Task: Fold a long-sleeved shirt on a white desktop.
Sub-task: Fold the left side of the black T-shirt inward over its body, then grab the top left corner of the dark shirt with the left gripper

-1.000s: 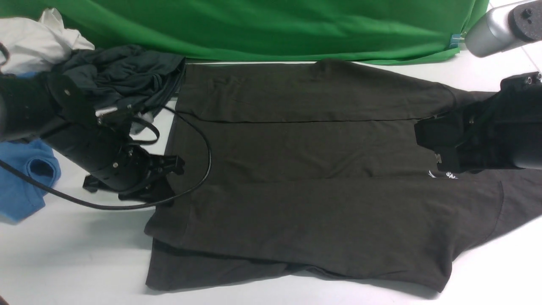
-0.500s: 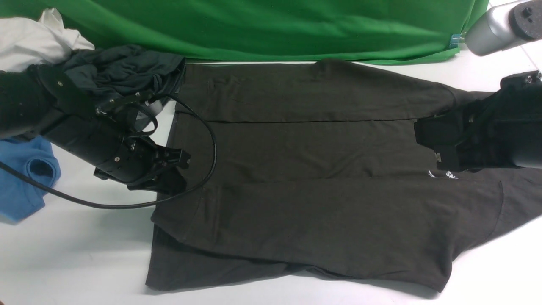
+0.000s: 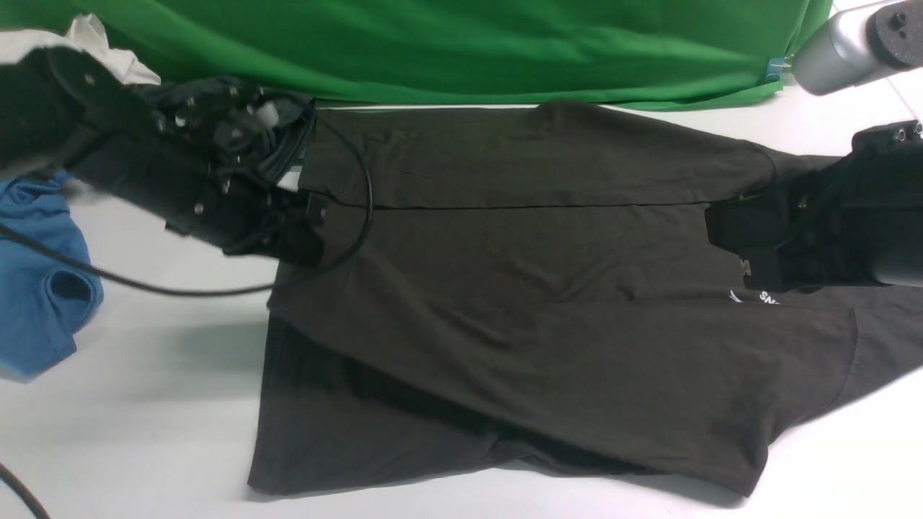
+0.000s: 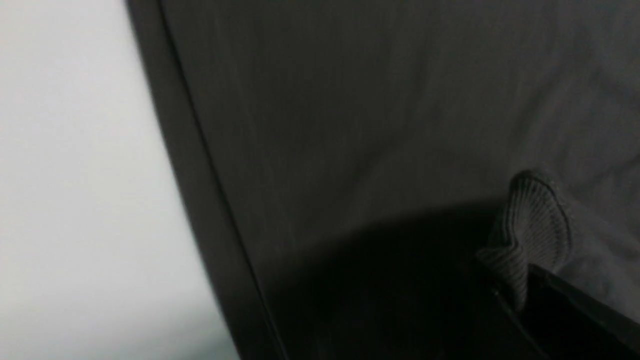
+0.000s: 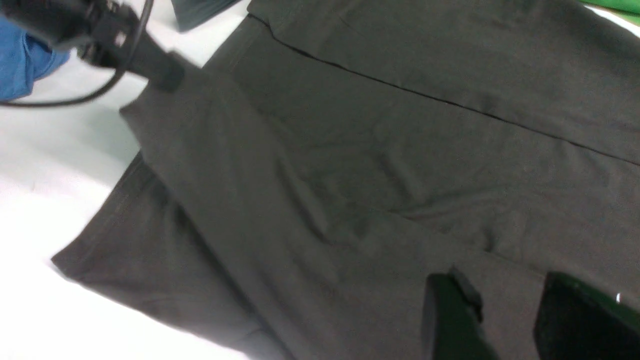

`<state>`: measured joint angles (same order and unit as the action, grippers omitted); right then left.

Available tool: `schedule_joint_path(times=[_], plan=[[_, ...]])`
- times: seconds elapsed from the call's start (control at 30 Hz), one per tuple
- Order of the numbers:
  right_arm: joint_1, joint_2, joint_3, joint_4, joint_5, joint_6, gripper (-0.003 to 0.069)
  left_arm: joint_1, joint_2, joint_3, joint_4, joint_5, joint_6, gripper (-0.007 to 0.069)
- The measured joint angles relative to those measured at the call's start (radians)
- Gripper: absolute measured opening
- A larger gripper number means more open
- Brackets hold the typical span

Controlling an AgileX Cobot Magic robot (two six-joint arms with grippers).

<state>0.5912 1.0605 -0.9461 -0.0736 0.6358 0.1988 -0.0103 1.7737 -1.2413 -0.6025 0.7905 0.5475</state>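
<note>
The long-sleeved shirt (image 3: 519, 288) lies spread sideways on the white desktop (image 3: 144, 418), hem to the left, its small white chest logo (image 3: 757, 297) at the right. My left gripper (image 3: 306, 232) is at the shirt's left edge, shut on the ribbed sleeve cuff (image 4: 530, 230). It holds that cuff lifted, so the near sleeve runs slantwise across the body. My right gripper (image 3: 728, 238) hovers over the chest beside the logo. In the right wrist view the right gripper (image 5: 505, 310) is open with only flat fabric between its fingers. The neck label is hidden.
A slate-grey garment (image 3: 216, 119), a white cloth (image 3: 86, 40) and a bright blue shirt (image 3: 36, 288) are piled at the left. The green backdrop (image 3: 461, 43) closes the far side. A black cable (image 3: 216, 292) trails from the left arm. A silver fixture (image 3: 844, 43) sits at the far right.
My left gripper has moved toward the backdrop with the sleeve cuff, swinging the near sleeve's left end away from the front hem and uncovering the body beneath. The right arm has stayed still.
</note>
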Motion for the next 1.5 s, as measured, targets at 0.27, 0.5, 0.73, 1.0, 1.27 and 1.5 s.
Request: schedule_joint_path(times=[0.27,0.5,0.73,1.0,1.27,1.5], plan=[[0.000,0.000,0.000,0.000,0.000,0.000,0.0242,0.000,0.007,-0.031,0.000,-0.120,0.118,0.0062],[0.000,0.000,0.000,0.000,-0.004,0.001,0.0242,0.000,0.069,-0.035,-0.001,-0.218,0.133,0.0062],[0.000,0.000,0.000,0.000,-0.019,0.001,0.0242,0.000,0.183,-0.036,-0.001,-0.273,0.108,0.0074],[0.000,0.000,0.000,0.000,-0.019,0.000,0.0242,0.000,0.193,-0.059,0.025,-0.274,-0.077,0.0342],[0.000,0.000,-0.010,0.016,0.001,0.000,0.0242,0.000,0.228,-0.267,-0.014,-0.166,-0.223,0.0601],[0.000,0.000,-0.097,0.019,0.088,0.000,0.0242,0.000,0.412,-0.500,0.028,-0.008,-0.403,0.0598]])
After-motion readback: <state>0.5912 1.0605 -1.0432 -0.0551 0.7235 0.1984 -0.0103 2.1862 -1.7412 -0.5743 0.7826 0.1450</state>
